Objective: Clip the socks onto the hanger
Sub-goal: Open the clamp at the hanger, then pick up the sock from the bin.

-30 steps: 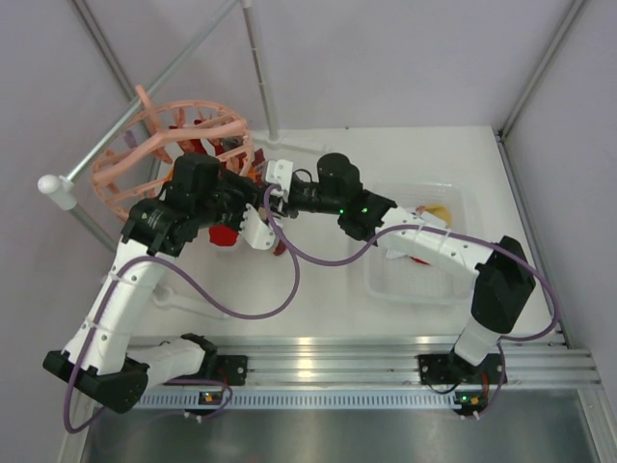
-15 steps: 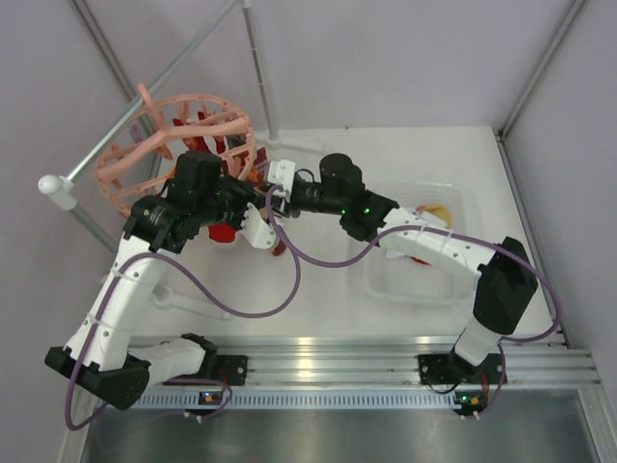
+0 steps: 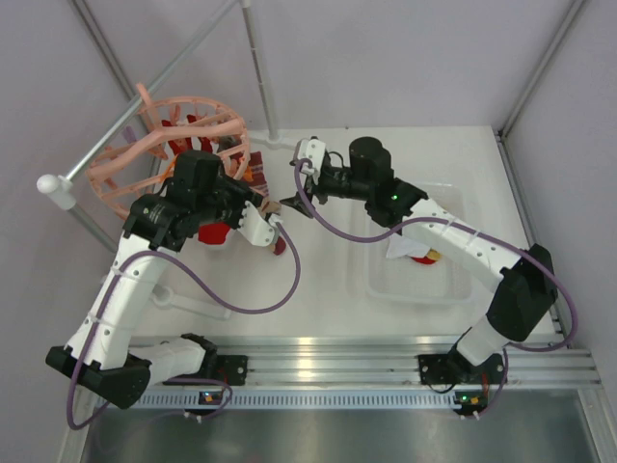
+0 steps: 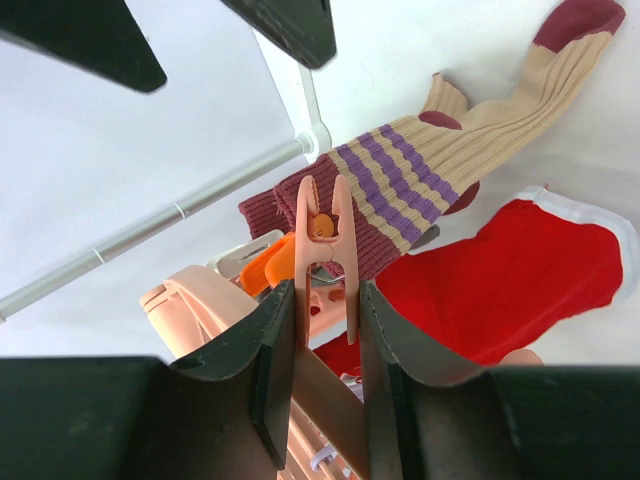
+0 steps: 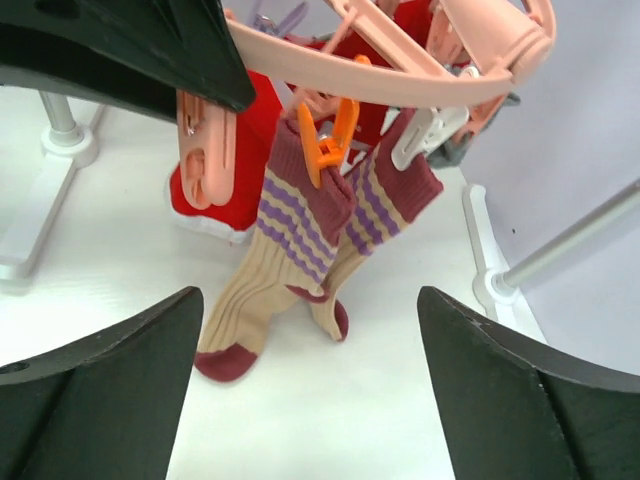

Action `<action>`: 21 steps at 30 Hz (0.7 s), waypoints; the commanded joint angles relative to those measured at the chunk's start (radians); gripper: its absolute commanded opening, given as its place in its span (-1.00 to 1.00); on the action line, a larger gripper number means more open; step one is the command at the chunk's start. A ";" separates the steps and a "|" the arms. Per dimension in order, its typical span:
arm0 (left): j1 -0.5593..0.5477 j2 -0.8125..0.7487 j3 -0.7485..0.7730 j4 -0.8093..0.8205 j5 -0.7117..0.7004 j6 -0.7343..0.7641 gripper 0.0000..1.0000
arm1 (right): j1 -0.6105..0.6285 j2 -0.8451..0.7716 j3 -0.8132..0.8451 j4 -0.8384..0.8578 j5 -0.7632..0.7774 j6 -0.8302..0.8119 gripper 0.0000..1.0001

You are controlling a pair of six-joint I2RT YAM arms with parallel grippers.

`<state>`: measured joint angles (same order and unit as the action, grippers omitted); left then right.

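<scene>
The peach-pink hanger (image 3: 145,145) hangs at the back left from the rail. My left gripper (image 4: 325,300) is shut on the handles of one of its peach clips (image 4: 325,235), seen in the right wrist view as a clip (image 5: 205,160) with nothing in its mouth. Two beige socks with purple stripes and maroon cuffs (image 5: 290,240) (image 5: 385,200) hang from an orange and a white clip, toes above the table. A red sock (image 4: 520,270) hangs behind them. My right gripper (image 5: 310,300) stands open and empty, apart from the socks, to the right of the hanger (image 5: 400,85).
A clear tray (image 3: 453,280) at the right holds more socks (image 3: 415,253). A grey metal rail (image 3: 154,87) and an upright post (image 3: 260,68) stand by the hanger; the post foot (image 5: 490,285) is near my right fingers. White walls close in on the sides.
My right gripper has opened wide and drawn back to the right, away from the hanger. My left gripper has closed tighter on the peach clip.
</scene>
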<state>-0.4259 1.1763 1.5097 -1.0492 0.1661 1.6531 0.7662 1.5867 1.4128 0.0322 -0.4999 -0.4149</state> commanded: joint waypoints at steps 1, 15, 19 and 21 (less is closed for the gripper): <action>0.004 -0.024 -0.006 0.047 0.047 -0.012 -1.00 | -0.036 -0.068 -0.014 -0.060 -0.028 0.016 0.78; 0.004 -0.067 -0.072 0.118 0.090 -0.050 -1.00 | -0.488 -0.182 -0.061 -0.507 -0.154 -0.120 0.97; 0.004 -0.069 -0.080 0.129 0.095 -0.062 -1.00 | -0.603 -0.152 -0.084 -0.592 -0.017 0.051 0.64; 0.006 -0.067 -0.079 0.130 0.096 -0.081 -1.00 | -0.649 -0.183 -0.182 -0.548 0.128 0.221 0.53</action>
<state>-0.4255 1.1255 1.4452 -0.9638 0.2199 1.6211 0.1654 1.4506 1.3277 -0.4694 -0.5198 -0.3817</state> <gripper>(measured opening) 0.330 0.782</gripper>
